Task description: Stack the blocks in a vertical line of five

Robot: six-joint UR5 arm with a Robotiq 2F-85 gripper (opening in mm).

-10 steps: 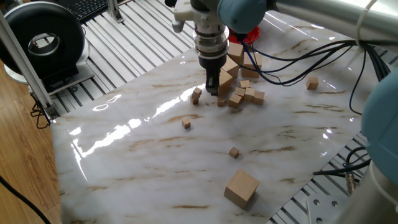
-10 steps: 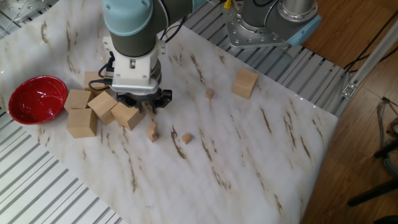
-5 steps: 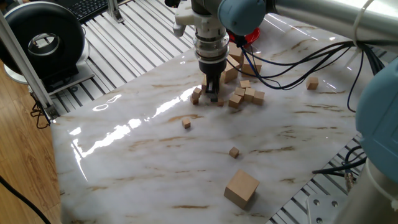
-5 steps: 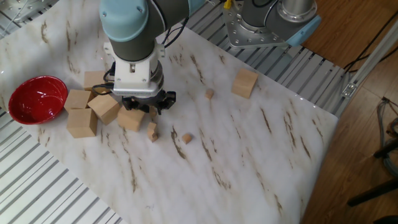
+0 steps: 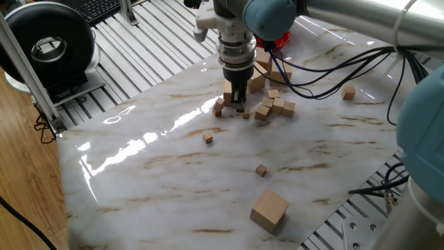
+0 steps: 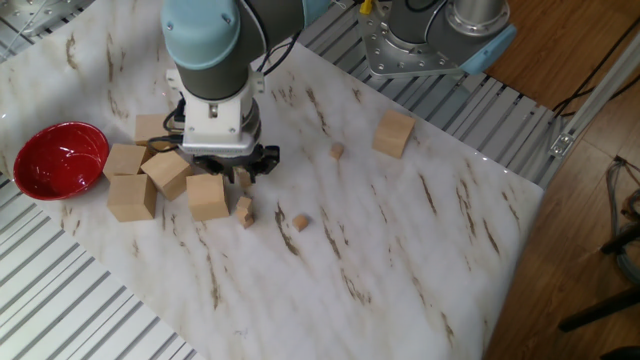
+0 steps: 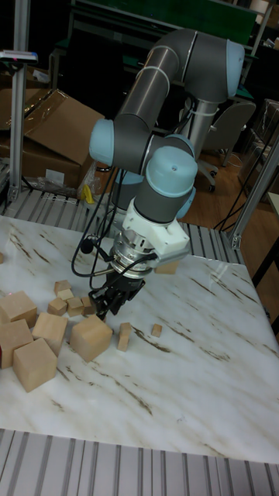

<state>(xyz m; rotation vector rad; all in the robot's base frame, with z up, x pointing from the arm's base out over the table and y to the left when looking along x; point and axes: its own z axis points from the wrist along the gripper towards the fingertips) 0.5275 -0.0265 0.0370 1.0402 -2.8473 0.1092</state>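
Tiny light-wood blocks lie scattered on the marble table [image 5: 152, 180]. Two of them form a short stack [image 5: 219, 106], also seen in the other fixed view [image 6: 244, 210] and the tall view [image 7: 124, 336]. Single blocks lie at the middle [image 5: 207, 138] and nearer the front [image 5: 261, 169]; the other fixed view shows them too [image 6: 300, 222] [image 6: 337, 151]. My gripper [image 5: 237, 104] [image 6: 238, 180] [image 7: 105, 304] is low over the table just right of the short stack, its fingers slightly apart. What lies between the fingertips is hidden.
Medium cubes [image 5: 276, 106] cluster right of the gripper, one more sits far right [image 5: 348, 92]. Large cubes [image 6: 207, 196] [image 6: 132, 197] [image 6: 166, 172] crowd beside the gripper; another large cube stands alone [image 5: 269, 210]. A red bowl [image 6: 58, 160] sits near the table edge.
The gripper has shifted slightly toward the short stack and come down. The large cube beside it has been pushed and turned at an angle to the table.
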